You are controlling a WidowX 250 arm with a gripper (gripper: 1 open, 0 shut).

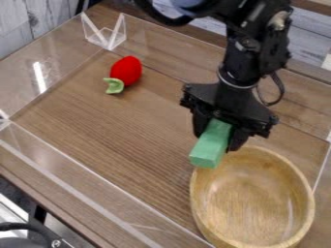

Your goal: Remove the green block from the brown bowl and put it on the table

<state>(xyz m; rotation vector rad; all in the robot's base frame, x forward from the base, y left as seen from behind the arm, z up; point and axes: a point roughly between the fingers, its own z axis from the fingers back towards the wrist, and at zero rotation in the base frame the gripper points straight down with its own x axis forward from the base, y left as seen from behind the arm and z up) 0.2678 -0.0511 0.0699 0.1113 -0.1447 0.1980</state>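
Note:
My gripper [223,136] is shut on the green block [211,145], a light green bar that hangs tilted from the black fingers, its lower end just over the brown bowl's left rim. The brown bowl [300,179] is a wide, shallow tan wooden bowl at the lower right, and nothing lies inside it. The table [116,131] is brown wood grain and stretches to the left of the block.
A red strawberry-like toy [123,73] with a green leaf lies at the upper left. Low clear acrylic walls [39,155] run along the table's edges, with a folded clear piece [104,32] at the back left corner.

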